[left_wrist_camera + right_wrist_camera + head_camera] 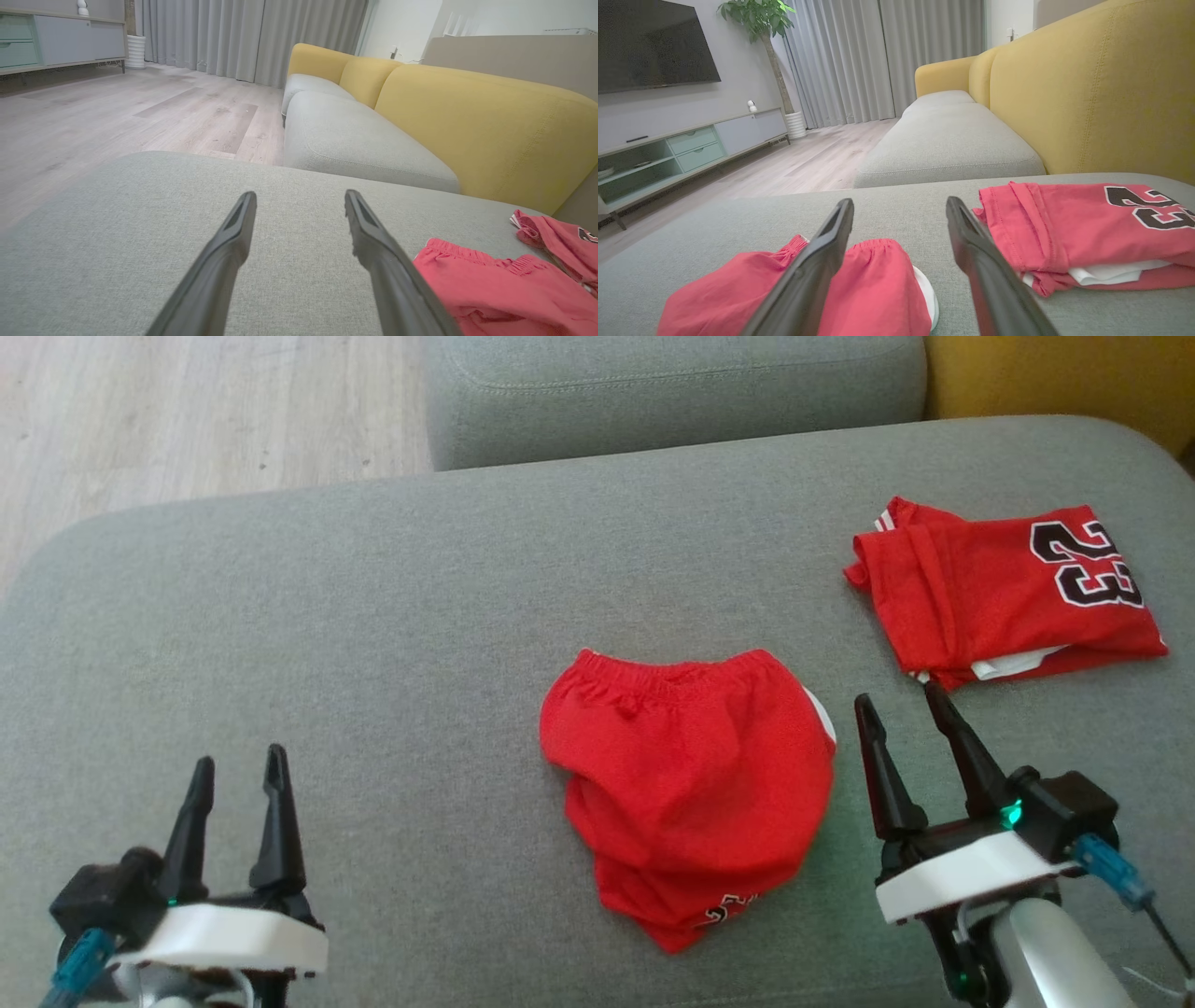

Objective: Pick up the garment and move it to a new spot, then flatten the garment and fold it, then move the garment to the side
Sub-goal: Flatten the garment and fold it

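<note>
Nearest, at lower left of the head view: left gripper [239, 756], fingers spread wide, empty, over bare gray cushion [373, 616], well apart from any cloth. At lower right: right gripper [897, 695], likewise spread wide and empty, just beside the right edge of the red shorts [691, 784], one fingertip close to the near corner of the folded red jersey [1008, 593]. Mid-cushion, a little farther than the grippers: the shorts, rumpled, elastic waistband toward the far side, a sliver of white at the right edge, black-and-white print at the near hem. Farther right: the jersey, numbered 23, white layer peeking from its near edge. Beyond: second gray seat cushion [672, 392], yellow backrest [1055, 373], pale wood floor [187, 411] at far left.
</note>
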Available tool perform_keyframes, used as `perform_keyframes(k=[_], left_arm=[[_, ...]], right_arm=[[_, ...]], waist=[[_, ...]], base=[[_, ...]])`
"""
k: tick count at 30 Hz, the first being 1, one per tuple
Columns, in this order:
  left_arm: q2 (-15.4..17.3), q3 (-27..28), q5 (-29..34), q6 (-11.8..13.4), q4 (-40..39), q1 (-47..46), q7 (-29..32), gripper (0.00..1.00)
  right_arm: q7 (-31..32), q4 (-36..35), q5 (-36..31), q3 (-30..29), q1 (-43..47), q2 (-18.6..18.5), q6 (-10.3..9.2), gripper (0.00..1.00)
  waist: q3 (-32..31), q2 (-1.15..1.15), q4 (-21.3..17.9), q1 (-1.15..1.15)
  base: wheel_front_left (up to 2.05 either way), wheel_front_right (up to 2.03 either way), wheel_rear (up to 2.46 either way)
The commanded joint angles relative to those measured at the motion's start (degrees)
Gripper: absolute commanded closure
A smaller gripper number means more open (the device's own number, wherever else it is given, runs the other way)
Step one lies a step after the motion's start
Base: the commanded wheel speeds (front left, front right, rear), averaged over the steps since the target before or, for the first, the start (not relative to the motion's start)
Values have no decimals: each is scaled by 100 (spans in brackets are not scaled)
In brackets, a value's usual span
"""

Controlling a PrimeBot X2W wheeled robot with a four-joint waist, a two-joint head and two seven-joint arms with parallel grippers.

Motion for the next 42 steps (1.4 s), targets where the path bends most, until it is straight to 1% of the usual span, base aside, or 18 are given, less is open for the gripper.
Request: perform_keyframes(k=[1,5,9,13,14,18,21,23,27,32,35,36,37,38,39,42], left_arm=[[8,269,70,-37,-165,-287,-70,0],[-115,396,171,-162,-125,-306,-70,0],[-227,466,250,-294,-98,-396,-70,0],[-349,472,318,-400,-72,-492,-70,0],[-407,465,337,-446,-41,-544,-70,0],[-495,484,351,-511,30,-605,-70,0],[-539,523,352,-549,76,-641,-70,0],[-561,546,350,-577,97,-664,-70,0],[-594,579,335,-623,141,-713,-70,0],[-615,613,302,-655,176,-755,-70,0],[-621,643,282,-668,201,-765,-70,0],[-622,646,274,-671,204,-763,-70,0],[-623,645,254,-671,207,-762,-70,0],[-623,643,235,-668,210,-760,-70,0],[-624,641,219,-661,212,-758,-70,0],[-624,634,183,-651,207,-755,-70,0]], right_arm=[[-53,-156,8,126,-229,-74,-4,0],[55,-128,32,285,-410,-130,-4,0],[548,-15,163,633,-881,-207,-4,0],[1327,281,413,1093,-1515,-358,-4,0],[1776,460,608,1341,-1797,-428,-4,0],[2543,681,1095,1717,-2190,-504,-4,0],[3158,879,1342,2013,-2409,-643,-4,0],[3481,1013,1456,2122,-2543,-699,-4,0],[3970,1373,1425,2234,-2811,-753,-4,0],[4746,1999,1284,2279,-3070,-695,-4,0],[5078,2202,1251,2307,-3141,-639,-4,0],[5103,2196,1258,2334,-3156,-640,-4,31],[5096,2175,1279,2359,-3162,-650,-4,75],[5094,2159,1308,2379,-3162,-666,-4,100],[5083,2129,1316,2418,-3169,-696,-4,100],[4793,1932,1330,2438,-3254,-781,-4,100]], waist=[[3,0,12,0],[45,0,51,0],[141,0,182,0],[235,0,465,0],[278,0,653,0],[337,0,984,0],[363,0,1197,0],[379,0,1316,0],[437,0,1529,0],[527,0,1716,0],[549,0,1783,0],[553,0,1799,0],[555,0,1814,0],[555,0,1824,0],[556,0,1832,0],[577,0,1852,0]], base=[[0,0,0],[0,0,0],[0,0,0],[0,0,0],[0,0,0],[0,0,0],[0,0,0],[0,0,0],[0,0,0],[0,0,0],[0,0,0],[0,0,0],[0,0,0],[0,0,0],[0,0,0],[0,0,0]])
